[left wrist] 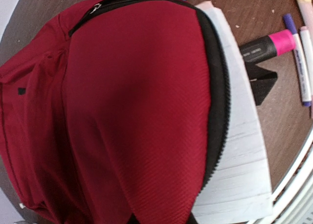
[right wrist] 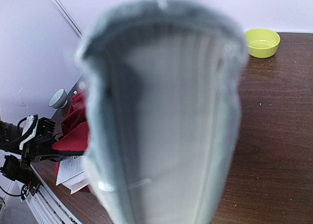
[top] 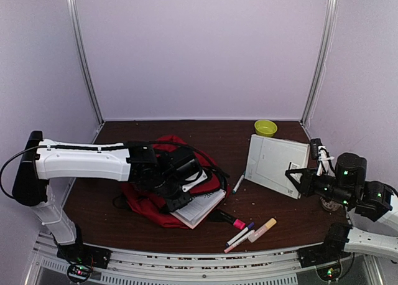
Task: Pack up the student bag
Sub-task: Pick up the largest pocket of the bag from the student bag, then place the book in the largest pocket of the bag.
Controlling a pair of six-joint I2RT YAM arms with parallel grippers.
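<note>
Right end effector [top: 294, 180] grips notebook [top: 273, 160]; student bag [top: 146, 205] mouth points near-right.

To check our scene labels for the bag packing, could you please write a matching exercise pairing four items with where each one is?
Things:
1. bowl
2. white book
3. pink-capped marker
4. printed book

Places:
A. sticking out of the student bag
B. lying flat on the table, just near-right of the bag
C. at the far right, by the back wall
D. gripped by the right gripper

Pairs: 1-C, 2-D, 3-B, 4-A
</note>
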